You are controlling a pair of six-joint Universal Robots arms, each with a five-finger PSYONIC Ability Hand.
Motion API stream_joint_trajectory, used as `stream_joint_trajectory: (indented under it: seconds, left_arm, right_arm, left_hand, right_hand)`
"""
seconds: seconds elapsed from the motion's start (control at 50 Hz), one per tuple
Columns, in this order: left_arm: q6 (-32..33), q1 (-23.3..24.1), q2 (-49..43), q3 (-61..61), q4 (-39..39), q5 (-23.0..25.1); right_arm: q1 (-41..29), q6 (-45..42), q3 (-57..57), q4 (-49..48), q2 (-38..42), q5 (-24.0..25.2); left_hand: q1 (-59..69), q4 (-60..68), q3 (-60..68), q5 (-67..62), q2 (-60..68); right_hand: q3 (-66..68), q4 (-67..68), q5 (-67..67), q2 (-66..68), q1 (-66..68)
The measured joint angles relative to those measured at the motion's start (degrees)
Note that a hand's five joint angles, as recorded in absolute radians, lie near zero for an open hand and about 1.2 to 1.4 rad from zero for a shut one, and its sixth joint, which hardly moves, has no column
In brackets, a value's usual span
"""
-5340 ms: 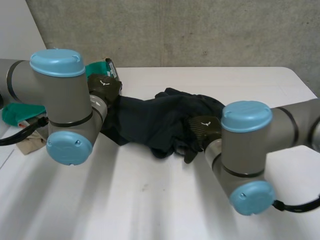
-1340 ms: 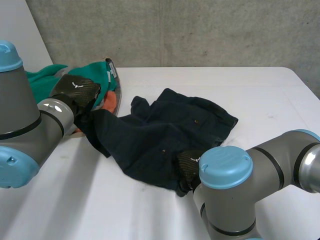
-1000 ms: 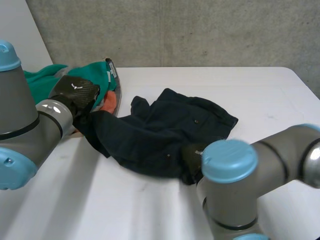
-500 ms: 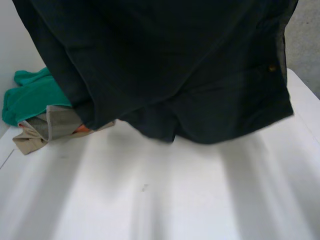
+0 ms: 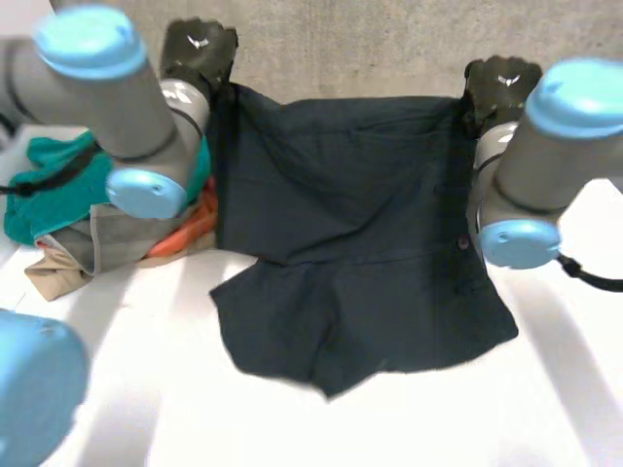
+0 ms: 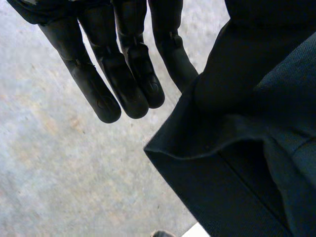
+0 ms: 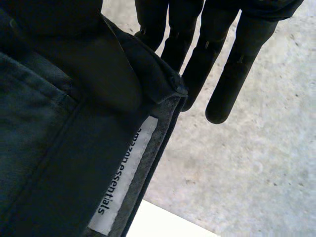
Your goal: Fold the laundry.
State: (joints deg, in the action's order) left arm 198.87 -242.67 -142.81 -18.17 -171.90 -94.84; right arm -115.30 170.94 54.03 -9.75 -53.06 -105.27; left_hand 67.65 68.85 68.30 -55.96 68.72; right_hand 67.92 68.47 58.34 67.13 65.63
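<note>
Holding up: we hold the dark shorts (image 5: 350, 243) high so they hang flat, one leg above the other.
Left robot hand (image 5: 200, 51): pinches one leg hem corner.
Right robot hand (image 5: 501, 83): pinches a waist corner.

Head cam: behind and between the arms (image 5: 136, 107), looking down across the table (image 5: 146, 389) to the concrete wall (image 5: 370, 49), mid range. Left wrist cam: looks along the left hand (image 6: 123, 74), very close, wall behind. Right wrist cam: same along the right hand (image 7: 237, 64). All 3 views share the shorts (image 5: 341, 195), each wrist cam catching 1 top corner.
</note>
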Motion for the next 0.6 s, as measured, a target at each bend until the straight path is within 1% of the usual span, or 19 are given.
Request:
stream_joint_trajectory:
  seconds: [0.04, 0.06, 0.14, 0.16, 0.18, 0.2, 0.22, 0.24, 0.26, 0.28, 0.3, 0.36, 0.42, 0.48, 0.54, 0.6]
  left_arm:
    - [0.4, 0.0, -3.0, 2.6, -1.1, -0.1]
    - [0.8, -0.1, -6.6, 5.9, -2.3, -0.3]
    - [1.3, -0.3, -14.7, 14.5, -4.2, -0.6]
    - [1.4, -0.4, -16.0, 15.9, -4.3, -0.6]
    - [1.4, -0.4, -17.2, 17.3, -4.4, -0.6]
    - [1.4, -0.4, -18.6, 18.9, -4.5, -0.5]
    - [1.4, -0.3, -19.8, 20.2, -4.4, -0.3]
    - [1.5, -0.2, -21.1, 21.8, -4.3, 0.0]
    - [1.5, -0.1, -21.6, 22.2, -4.2, 0.1]
    - [1.6, 0.0, -22.0, 22.7, -4.1, 0.3]
    - [1.7, 0.2, -22.2, 23.0, -4.0, 0.4]
    - [1.8, 0.4, -21.3, 22.5, -3.6, 0.3]
    - [1.9, 0.5, -18.3, 20.5, -2.6, -0.9]
    - [2.0, 0.9, -13.4, 16.7, -0.8, -3.0]
    - [2.0, 1.5, -7.7, 11.1, 2.0, -5.3]
    - [1.8, 2.5, -0.3, 2.2, 5.7, -7.2]
  right_arm:
    - [0.0, -0.7, -0.6, -3.4, 2.7, -0.9]
    - [-0.1, -1.8, -1.3, -7.5, 5.8, -1.6]
    - [-0.3, -6.0, -3.4, -17.3, 12.7, -2.1]
    - [-0.3, -6.7, -3.9, -18.7, 13.7, -2.0]
    - [-0.3, -7.6, -4.6, -20.5, 15.1, -2.0]
    - [-0.3, -8.6, -5.5, -22.3, 16.6, -1.9]
    - [-0.2, -9.3, -6.4, -23.6, 17.9, -1.7]
    - [-0.1, -10.3, -8.2, -24.9, 19.9, -1.5]
    - [0.0, -10.6, -9.0, -25.1, 20.6, -1.4]
    - [0.1, -10.9, -10.1, -25.1, 21.4, -1.1]
    - [0.3, -11.1, -11.2, -24.7, 22.0, -0.9]
    - [1.2, -10.6, -13.6, -21.6, 22.2, 0.3]
    - [2.3, -9.3, -14.9, -16.4, 20.2, 2.7]
    - [3.9, -7.9, -14.8, -8.7, 16.3, 8.0]
    - [5.4, -7.7, -13.3, -1.2, 11.7, 14.6]
    - [7.3, -9.1, -10.2, 6.1, 6.4, 21.9]
  left_hand:
    - [0.0, 0.0, 0.0, 0.0, 0.0]
    - [0.0, 0.0, 0.0, 0.0, 0.0]
    - [-0.4, -0.3, -0.2, 0.1, -0.2]
    - [-3.4, -3.2, -3.0, 2.4, -3.9]
    - [-12.7, -11.5, -11.1, 10.1, -12.5]
    - [-21.1, -18.9, -19.5, 17.3, -19.9]
    - [-26.9, -23.8, -23.1, 22.1, -24.8]
    - [-52.2, -47.7, -46.5, 45.3, -48.0]
    - [-55.6, -52.4, -51.7, 49.4, -52.3]
    - [-56.6, -54.4, -53.7, 51.1, -54.2]
    - [-56.9, -57.3, -56.1, 53.3, -56.5]
    - [-56.9, -57.6, -56.3, 53.3, -56.8]
    - [-56.9, -57.6, -56.3, 53.3, -56.8]
    - [-56.9, -57.6, -56.3, 53.3, -56.9]
    - [-56.9, -57.6, -56.3, 53.3, -56.9]
    - [-56.9, -57.6, -56.3, 53.3, -56.9]
  right_hand:
    - [0.0, 0.0, 0.0, 0.0, 0.0]
    - [0.0, 0.0, 0.0, 0.0, 0.0]
    - [-0.1, -0.1, -0.1, -0.1, -0.1]
    - [-4.4, -4.4, -4.5, -4.2, -4.3]
    - [-12.7, -12.7, -13.0, -12.6, -11.7]
    - [-22.1, -22.0, -22.6, -23.7, -22.5]
    - [-31.5, -31.3, -32.2, -32.2, -31.0]
    - [-40.6, -40.3, -41.7, -41.6, -40.3]
    - [-50.7, -50.8, -51.5, -51.7, -50.2]
    - [-54.6, -54.4, -54.8, -54.5, -52.6]
    - [-55.7, -55.8, -55.9, -55.3, -53.1]
    - [-55.9, -56.2, -55.9, -55.4, -53.1]
    - [-55.9, -56.2, -55.9, -55.4, -53.1]
    - [-55.9, -56.2, -55.9, -55.4, -53.1]
    - [-55.9, -56.2, -55.9, -55.4, -53.1]
    - [-55.9, -56.2, -55.9, -55.4, -53.1]
